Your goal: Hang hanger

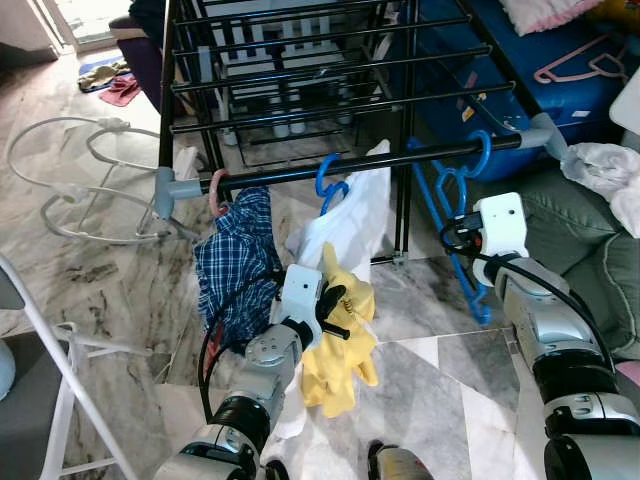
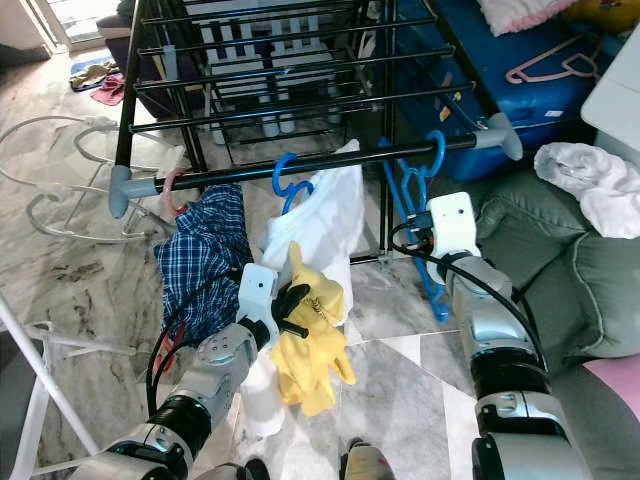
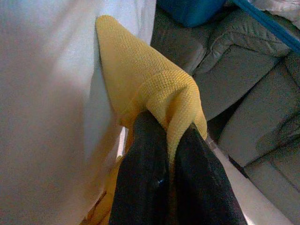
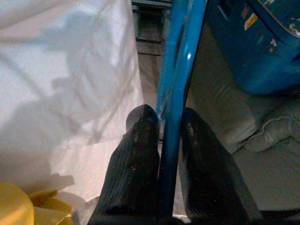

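A blue plastic hanger [image 1: 455,215] hangs by its hook from the black front rail [image 1: 400,160] of the drying rack, at the right end. My right gripper [image 4: 165,123] is shut on the blue hanger's bar [image 4: 176,93], just below the rail. My left gripper [image 1: 335,305] is shut on a yellow knitted garment [image 1: 340,345], whose folded edge [image 3: 164,93] wraps over the black fingers [image 3: 145,173]. The yellow garment hangs in front of a white cloth [image 1: 350,215] on a second blue hanger [image 1: 328,180].
A blue checked shirt [image 1: 238,255] hangs on a pink hanger [image 1: 217,190] at the rail's left. A grey-green sofa [image 1: 590,250] with white laundry [image 1: 610,170] stands right; a blue box [image 1: 540,80] and pink hanger [image 1: 585,60] lie behind. A white stand [image 1: 75,170] lies on the marble floor.
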You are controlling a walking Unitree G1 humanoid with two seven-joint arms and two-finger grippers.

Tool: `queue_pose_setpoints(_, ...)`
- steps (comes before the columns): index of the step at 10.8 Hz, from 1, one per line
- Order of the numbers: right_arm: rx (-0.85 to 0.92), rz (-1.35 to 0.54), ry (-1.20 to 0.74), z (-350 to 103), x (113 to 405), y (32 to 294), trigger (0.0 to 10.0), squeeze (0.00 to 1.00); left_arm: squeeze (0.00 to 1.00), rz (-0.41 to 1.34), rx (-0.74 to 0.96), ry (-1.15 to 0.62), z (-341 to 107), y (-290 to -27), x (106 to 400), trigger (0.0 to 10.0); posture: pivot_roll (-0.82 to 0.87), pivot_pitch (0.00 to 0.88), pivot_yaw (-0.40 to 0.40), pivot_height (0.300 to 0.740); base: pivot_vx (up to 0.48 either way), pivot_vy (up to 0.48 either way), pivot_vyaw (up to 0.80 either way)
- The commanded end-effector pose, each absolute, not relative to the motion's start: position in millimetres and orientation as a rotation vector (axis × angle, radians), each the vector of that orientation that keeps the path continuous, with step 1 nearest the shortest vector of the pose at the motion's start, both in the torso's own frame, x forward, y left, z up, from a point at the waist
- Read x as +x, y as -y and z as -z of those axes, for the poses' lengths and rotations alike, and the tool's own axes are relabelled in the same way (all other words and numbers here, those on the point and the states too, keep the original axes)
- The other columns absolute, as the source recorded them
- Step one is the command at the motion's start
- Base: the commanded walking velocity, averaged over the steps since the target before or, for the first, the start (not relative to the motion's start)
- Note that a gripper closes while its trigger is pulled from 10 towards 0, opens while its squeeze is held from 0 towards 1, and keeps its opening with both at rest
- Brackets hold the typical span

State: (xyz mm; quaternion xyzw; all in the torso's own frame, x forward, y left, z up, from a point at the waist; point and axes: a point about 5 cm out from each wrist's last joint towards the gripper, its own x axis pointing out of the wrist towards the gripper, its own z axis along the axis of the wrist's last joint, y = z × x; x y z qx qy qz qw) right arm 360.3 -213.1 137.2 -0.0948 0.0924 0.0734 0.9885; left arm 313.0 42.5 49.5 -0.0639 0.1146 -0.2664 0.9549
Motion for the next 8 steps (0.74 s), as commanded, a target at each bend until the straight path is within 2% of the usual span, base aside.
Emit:
queue_pose_setpoints(1,-0.193,-0.157,-0.202,-132,359,212,10.0,0.0,0.0,0.542,-0.114,-0.246,-48,-42,313,10.0,-0.31,0.148,0.067,0.74,0.0,0.0,0.0)
queue_pose_setpoints(2,-0.19,-0.145,-0.201,-132,359,215,1.7,0.0,0.0,0.545,-0.112,-0.248,-48,-41,313,10.0,-0.31,0.148,0.067,0.74,0.0,0.0,0.0)
queue_pose_setpoints(3,-0.191,-0.137,-0.201,-133,359,216,0.0,0.0,0.0,0.549,-0.11,-0.251,-48,-40,313,10.0,-0.31,0.147,0.068,0.74,0.0,0.0,0.0)
queue_pose_setpoints(6,-0.197,-0.135,-0.189,-135,360,217,0.0,0.0,0.0,0.552,-0.105,-0.253,-48,-39,314,10.0,-0.31,0.14,0.067,0.74,0.0,0.0,0.0)
queue_pose_setpoints(8,-0.196,-0.116,-0.108,-147,360,216,0.0,0.0,0.0,0.544,-0.107,-0.247,-49,-40,314,10.0,-0.31,0.139,0.067,0.74,0.0,0.0,0.0)
